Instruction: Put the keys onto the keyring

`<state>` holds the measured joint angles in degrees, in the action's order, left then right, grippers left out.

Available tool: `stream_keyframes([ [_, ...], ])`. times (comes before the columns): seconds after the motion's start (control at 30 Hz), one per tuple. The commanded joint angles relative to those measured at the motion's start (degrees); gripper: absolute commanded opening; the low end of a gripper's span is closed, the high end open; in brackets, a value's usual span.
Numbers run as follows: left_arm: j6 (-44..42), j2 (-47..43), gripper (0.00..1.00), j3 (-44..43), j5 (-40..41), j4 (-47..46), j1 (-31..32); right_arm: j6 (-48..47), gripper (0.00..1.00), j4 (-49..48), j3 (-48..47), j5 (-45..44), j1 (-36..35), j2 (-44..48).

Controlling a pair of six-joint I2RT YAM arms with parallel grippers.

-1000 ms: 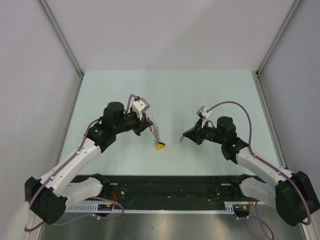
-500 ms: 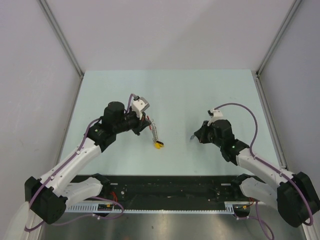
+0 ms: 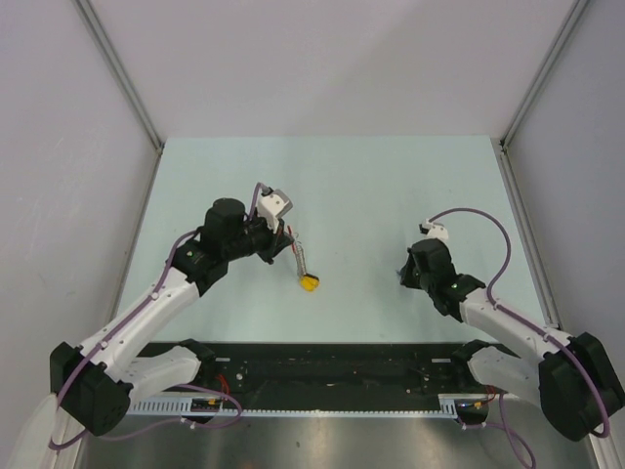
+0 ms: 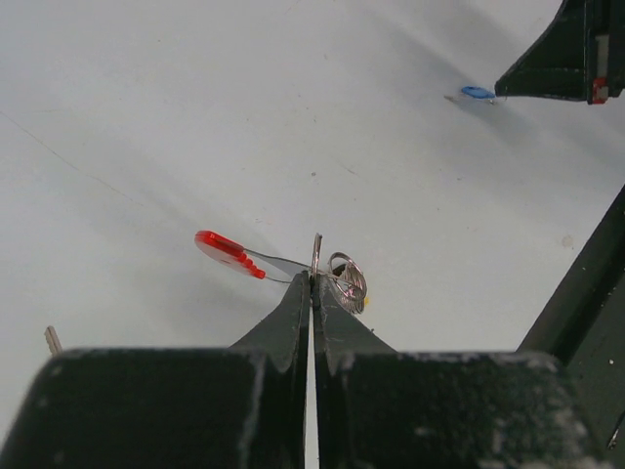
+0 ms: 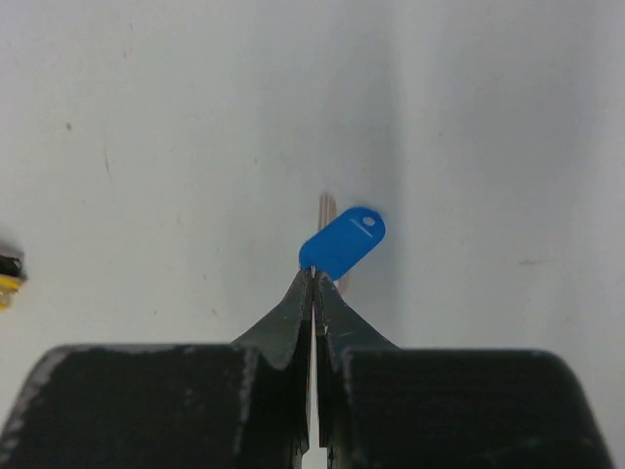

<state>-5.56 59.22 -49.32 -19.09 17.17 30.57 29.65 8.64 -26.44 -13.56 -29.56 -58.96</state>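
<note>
Right tool (image 5: 312, 277) has drawn back rightward, pinching blue key (image 5: 342, 242).

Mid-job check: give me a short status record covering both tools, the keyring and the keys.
left tool: shut on the keyring, pinching its wire ring
keyring: red piece sticks out sideways; yellow cap hangs at the bottom
right tool: shut, tips apparently pinching the edge of the blue key
blue key: not on the keyring; clearly apart from it, on the right arm's side
green key: not seen in any view
task state: blue key not yet threaded on
</note>
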Motion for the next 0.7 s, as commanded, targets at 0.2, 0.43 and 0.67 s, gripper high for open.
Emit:
stream_keyframes([
  [0.2, 0.1, 0.5, 0.0, -3.3, 1.3, -1.3, -0.4, 12.9, 0.0, 7.6, -1.2, 6.0, -8.1, -5.5],
  [0.43, 0.1, 0.4, 0.0, -3.3, 1.3, -1.0, -0.3, 17.9, 0.0, 2.2, -2.6, 4.2, -11.3, -10.9],
  [0.67, -0.1, 0.1, 0.0, -3.4, 1.5, -1.0, -0.3, 17.5, 0.35, 2.8, -5.7, 3.3, -11.8, -10.7],
])
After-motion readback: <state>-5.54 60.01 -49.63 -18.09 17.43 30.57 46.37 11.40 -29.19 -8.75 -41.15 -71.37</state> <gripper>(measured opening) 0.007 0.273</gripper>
